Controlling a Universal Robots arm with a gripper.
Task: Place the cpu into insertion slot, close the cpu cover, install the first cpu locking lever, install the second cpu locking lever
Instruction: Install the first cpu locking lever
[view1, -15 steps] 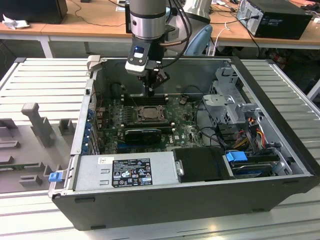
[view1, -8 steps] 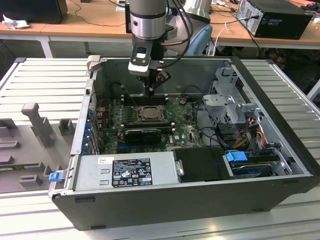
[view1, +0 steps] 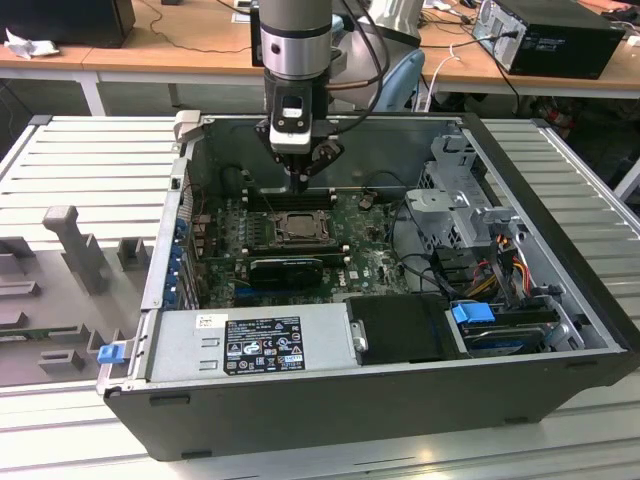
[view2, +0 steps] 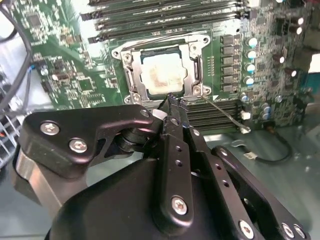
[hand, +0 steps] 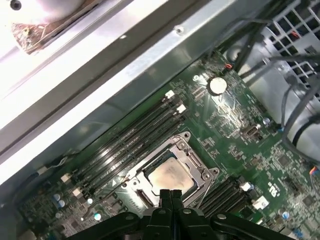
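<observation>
The cpu (view2: 162, 72) lies pale and square in the insertion slot (view2: 119, 52) on the green board. The silvery cpu cover (view2: 192, 50) lies flat around it, its window showing the chip. A thin wire locking lever (view2: 225, 115) sticks out loose from one socket corner, over the memory slots. My gripper (view2: 172, 102) hangs just above the socket's edge near that corner, fingers shut together with nothing seen between them. In the first wrist view my gripper (hand: 171, 192) sits over the cpu (hand: 170, 176). In the exterior view the gripper (view1: 299, 183) hovers just behind the cpu (view1: 298, 228).
Long black memory slots (hand: 130, 137) flank the socket on two sides. A black graphics card (view1: 287, 270) lies in front of it, then the grey power supply (view1: 250, 340). A drive cage (view1: 460, 190) and cables (view1: 500, 260) fill the exterior view's right. Case walls (view1: 330, 150) surround the board.
</observation>
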